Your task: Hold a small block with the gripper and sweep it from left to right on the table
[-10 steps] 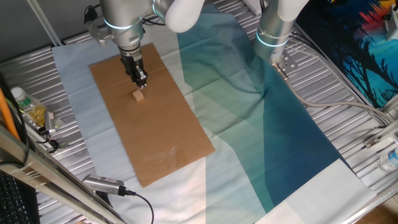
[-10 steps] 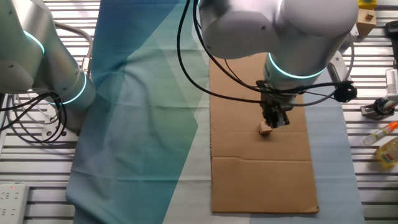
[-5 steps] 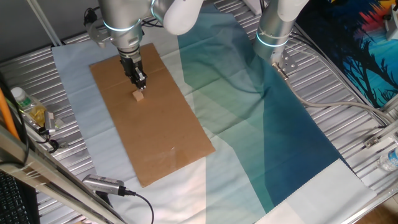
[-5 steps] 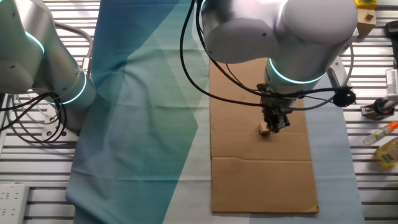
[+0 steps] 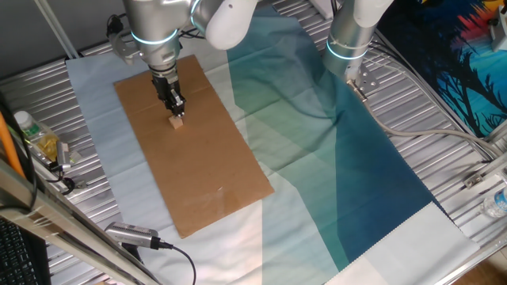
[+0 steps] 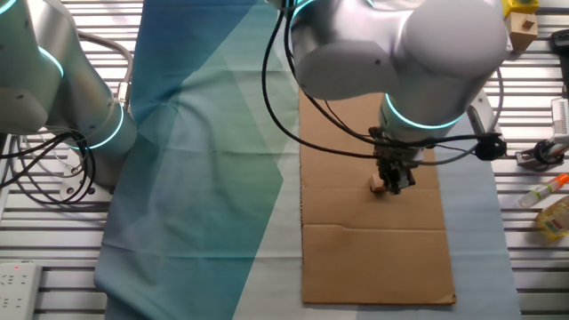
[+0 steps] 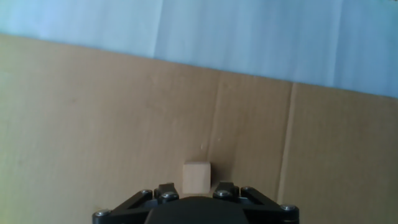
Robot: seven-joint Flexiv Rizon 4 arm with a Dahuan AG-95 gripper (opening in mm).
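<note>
Off-task clutter at your table edges.
You have a bottle, a grey handheld device with cable, a power strip, and a colourful poster.

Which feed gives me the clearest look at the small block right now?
The hand view: the small block fills the lower centre, unobstructed, just ahead of the pincer on the cardboard sheet. One fixed view shows it tiny below the pincer tip; in the other fixed view it is mostly hidden behind the pincer.
</note>
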